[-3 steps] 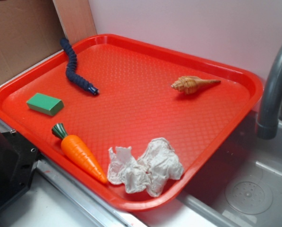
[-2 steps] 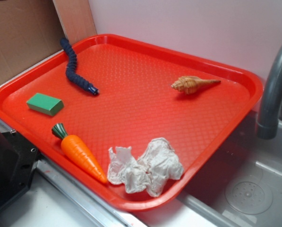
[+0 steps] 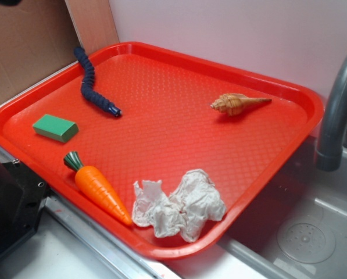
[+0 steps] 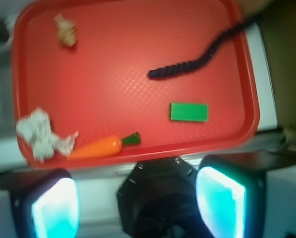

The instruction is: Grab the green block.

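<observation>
On the red tray [image 3: 161,128], the green block [image 3: 56,128] is seen flat near the left rim, between the dark beaded cord [image 3: 90,83] and the toy carrot [image 3: 100,192]. High above, the jaws are spread wide, nothing held.

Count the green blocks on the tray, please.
1. The green block lies flat near the red tray's left edge, between the dark blue rope and the toy carrot. None seems hidden.
</observation>
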